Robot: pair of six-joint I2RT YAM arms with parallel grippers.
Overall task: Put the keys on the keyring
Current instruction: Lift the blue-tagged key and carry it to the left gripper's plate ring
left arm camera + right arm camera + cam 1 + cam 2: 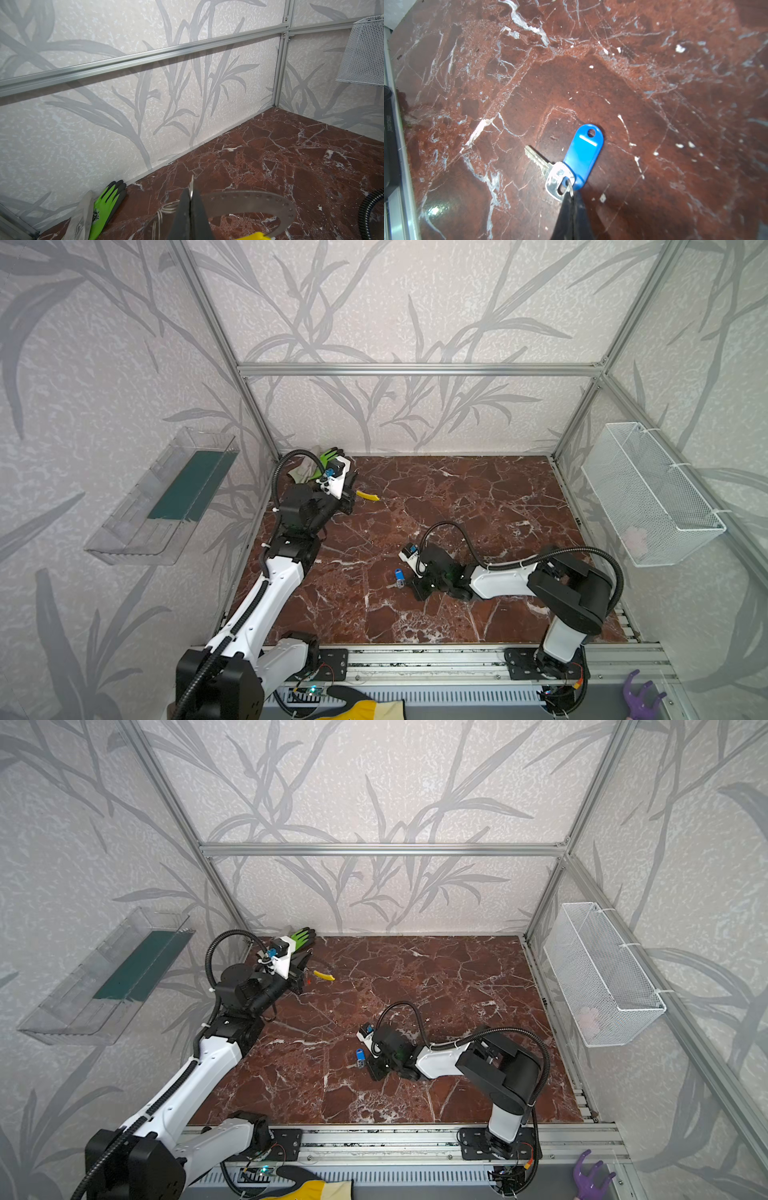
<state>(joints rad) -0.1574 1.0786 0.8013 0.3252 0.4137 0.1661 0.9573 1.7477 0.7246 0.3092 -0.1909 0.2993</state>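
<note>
Keyring (249, 199) and key (537, 160) sat well apart, one with each arm. The left gripper (191, 197) was up in the far left corner of the table (478, 497), jaws pressed together on a thin wire of the keyring. The grey hoop seemed to be held clear of the marble, its yellow stretch (368, 495) pointing toward the middle. To me that looked like a way of offering the hoop to the other arm.

Near the front middle, the right gripper (572, 195) was pinched shut on the little ring that joined the silver key to its blue tag (583, 153). Key and tag stuck out ahead of the tips; whether they lay on the marble or just above it I couldn't tell. Taking it by that ring struck me as sensible, since the ring is what would have to go onto the hoop. A second key I couldn't pick out for certain.

A green glove (106, 205) and a grey glove (81, 218) lay against the back wall, just beside the left gripper. They seemed the only things close enough to snag the hoop. A wire basket (652, 493) hung on the right wall and a clear tray (166, 497) on the left, both well out of the way. The marble between the two grippers looked bare.
</note>
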